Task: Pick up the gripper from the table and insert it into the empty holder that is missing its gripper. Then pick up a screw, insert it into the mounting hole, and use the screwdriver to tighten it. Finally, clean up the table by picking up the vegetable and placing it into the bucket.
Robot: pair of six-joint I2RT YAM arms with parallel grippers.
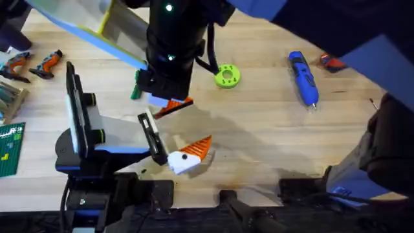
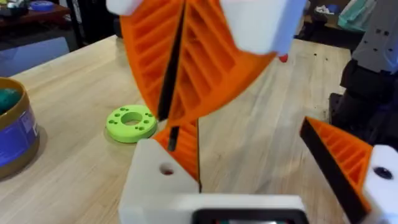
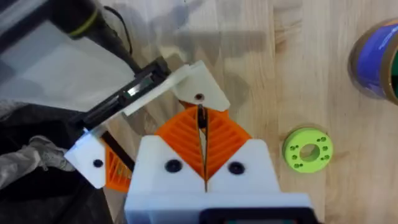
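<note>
A small black screw is pinched between the orange ribbed pads of my right gripper (image 3: 203,147), which is shut on it. Its lower end touches the white holder (image 2: 160,180) with the round hole, one finger of my left gripper (image 2: 261,169). The left gripper's other finger (image 2: 348,163) has an orange ribbed tip and stands well apart, so that gripper is open. From overhead, the right gripper (image 1: 172,107) hangs just behind the left gripper (image 1: 193,154). The blue screwdriver (image 1: 303,77) lies far right. The blue bucket (image 2: 13,134) stands nearby. A dark green vegetable (image 1: 136,87) peeks out beside the right arm.
A lime-green disc (image 1: 227,76) lies between the bucket and the screwdriver. A red-handled tool (image 1: 332,63) sits past the screwdriver. Orange-and-black tools (image 1: 45,63) and a green board (image 1: 10,149) line the left edge. The right arm crosses low over the middle.
</note>
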